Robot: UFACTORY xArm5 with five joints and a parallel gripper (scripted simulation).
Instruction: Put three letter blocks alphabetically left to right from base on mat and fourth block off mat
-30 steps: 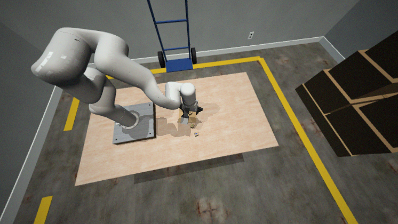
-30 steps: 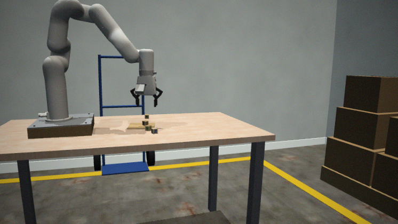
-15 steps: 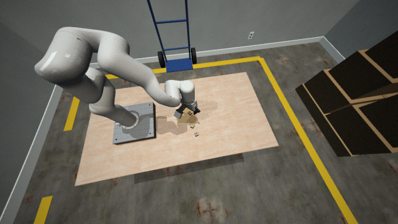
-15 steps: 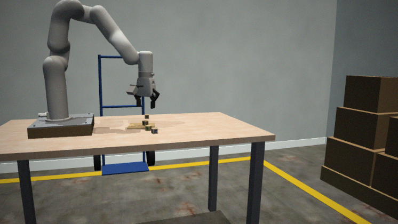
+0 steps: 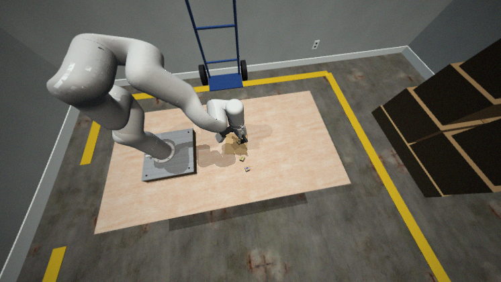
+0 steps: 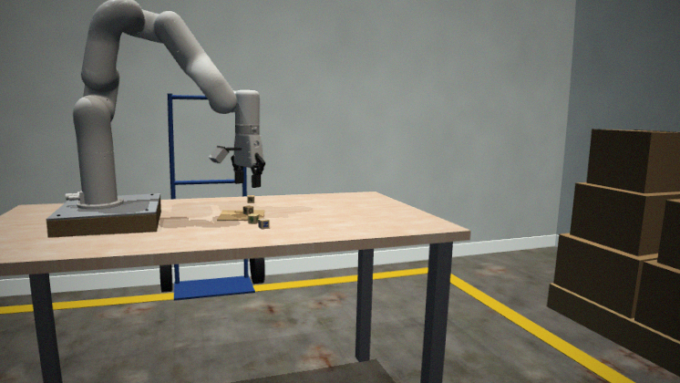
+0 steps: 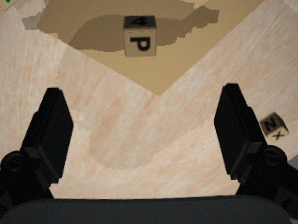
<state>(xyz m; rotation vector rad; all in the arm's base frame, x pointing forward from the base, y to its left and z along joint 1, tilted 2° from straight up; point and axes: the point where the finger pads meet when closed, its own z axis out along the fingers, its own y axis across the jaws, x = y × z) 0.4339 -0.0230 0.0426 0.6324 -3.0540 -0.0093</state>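
A tan mat (image 7: 147, 23) lies on the table, also in the exterior view (image 6: 238, 215) and the top view (image 5: 235, 146). A block with a black P (image 7: 140, 36) sits on the mat, also in the exterior view (image 6: 247, 209). My gripper (image 7: 142, 103) is open and empty and hangs above the table near the mat's edge, the P block just ahead of the fingers; it also shows in the exterior view (image 6: 252, 175). A dark-marked block (image 7: 273, 124) lies on bare table by the right finger.
In the exterior view, one block (image 6: 250, 199) lies beyond the mat, one (image 6: 253, 218) at its near edge, and a dark-marked one (image 6: 263, 223) on bare table. The arm's base plate (image 6: 104, 216) is at the left. A blue hand truck (image 5: 219, 45) stands behind the table.
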